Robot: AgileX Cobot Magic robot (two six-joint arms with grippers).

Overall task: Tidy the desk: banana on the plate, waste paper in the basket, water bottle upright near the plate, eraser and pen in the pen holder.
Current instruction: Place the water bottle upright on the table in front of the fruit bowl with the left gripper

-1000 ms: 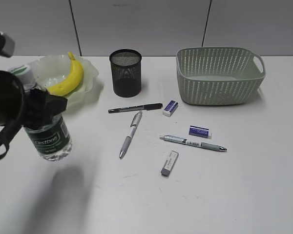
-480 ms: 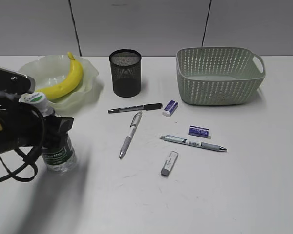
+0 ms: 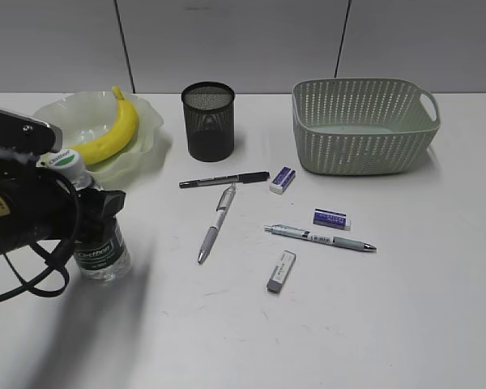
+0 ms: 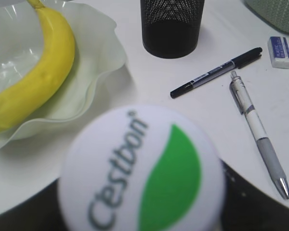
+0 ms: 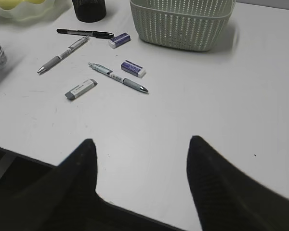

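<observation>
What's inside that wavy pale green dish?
A curved yellow banana lies in the translucent pale green wavy-rimmed dish, its stem towards the back. The dish's front edge is hidden behind the black robot arm and the clear water bottle.

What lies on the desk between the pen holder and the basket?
Nothing: in the exterior view, the desk between the pen holder and the basket is bare.

yellow banana (image 3: 113, 130), black mesh pen holder (image 3: 209, 121)
</observation>
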